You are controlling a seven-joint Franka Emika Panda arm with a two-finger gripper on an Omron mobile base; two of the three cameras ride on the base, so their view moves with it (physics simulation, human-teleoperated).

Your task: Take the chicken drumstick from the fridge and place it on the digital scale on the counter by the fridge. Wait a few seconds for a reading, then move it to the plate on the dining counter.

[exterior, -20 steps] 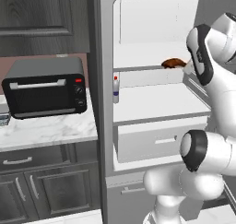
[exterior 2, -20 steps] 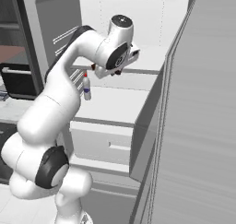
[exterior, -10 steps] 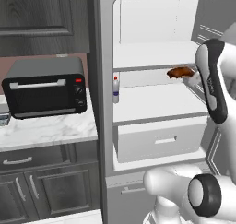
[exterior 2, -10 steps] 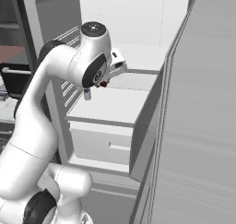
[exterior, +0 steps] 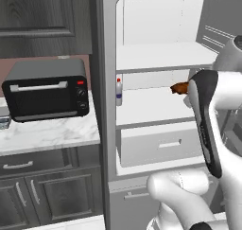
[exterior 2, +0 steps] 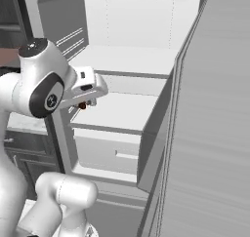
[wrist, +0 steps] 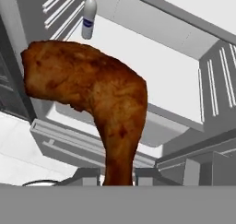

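The chicken drumstick (wrist: 99, 103) is off the shelf and in the air, its narrow end clamped between the two dark fingertips (wrist: 87, 176) of the pincer (wrist: 117, 177), its broad end pointing away from the hand. In the left base view the drumstick (exterior: 179, 87) shows as a brown tip at the arm's edge, level with the middle shelf, at the right of the open fridge (exterior: 160, 58). In the right base view a small dark-red spot (exterior 2: 82, 106) shows under the hand, at the near left edge of the fridge opening.

So the pincer is closed on the meat; its fingers stand only as far apart as the thin end they squeeze.

Judging by this, the first part of the task is under way: the drumstick is picked up but not yet clear of the fridge front. Left to do: carry it to the digital scale on the surface (exterior: 47, 132) left of the fridge, wait for a reading, then move it to the plate on the dining counter.

On that marble surface stands a black toaster oven (exterior: 47, 89). A small bottle (exterior: 119, 91) with a red cap stands at the left end of the middle shelf.
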